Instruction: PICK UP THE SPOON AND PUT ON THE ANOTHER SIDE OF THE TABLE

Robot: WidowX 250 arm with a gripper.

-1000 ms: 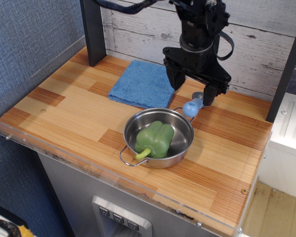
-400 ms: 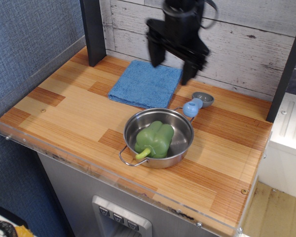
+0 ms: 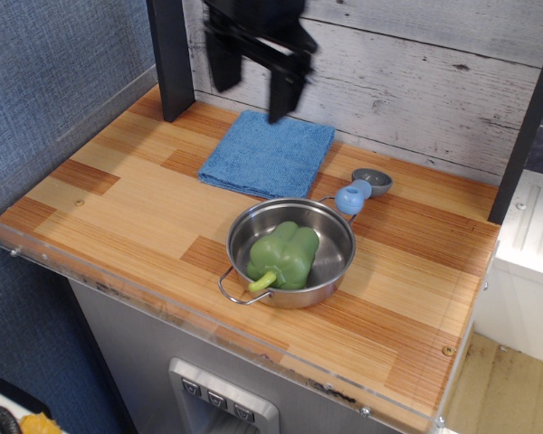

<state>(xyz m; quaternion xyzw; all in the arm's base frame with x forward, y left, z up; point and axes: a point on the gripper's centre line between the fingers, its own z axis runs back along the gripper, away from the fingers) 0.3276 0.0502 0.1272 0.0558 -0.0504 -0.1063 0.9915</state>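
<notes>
- Single view, observation.image, looking down on the desk from the front.
- Gripper is hanging high above the back edge of the blue cloth, up against the plank wall; jaws are spread apart and holding nothing.
- Change: a second ago the gripper was sitting low right over the spoon at back right; by 0.4 s ago it was already lifted and drifting left; now it is further left again, well apart from the spoon.
- Spoon is lying flat on the desk, blue handle just beside the far rim of the steel pot, grey bowl pointing toward the wall. Same spot in all three pictures.
- Meaning, as a judgement: the spoon is resting at back right and the arm is backing away empty, so either the placing is finished here or a grab was missed; these pictures are not settling which.
- Green pepper is sitting inside the pot, untouched.
- Hard to see: gripper is motion-blurred, finger edges are smeared, upper body is cut off by the top of the frame.
- Whether the spoon handle is touching the pot handle or just beside it is not clear.
- Dark post at back left is also cropped at the top.
</notes>
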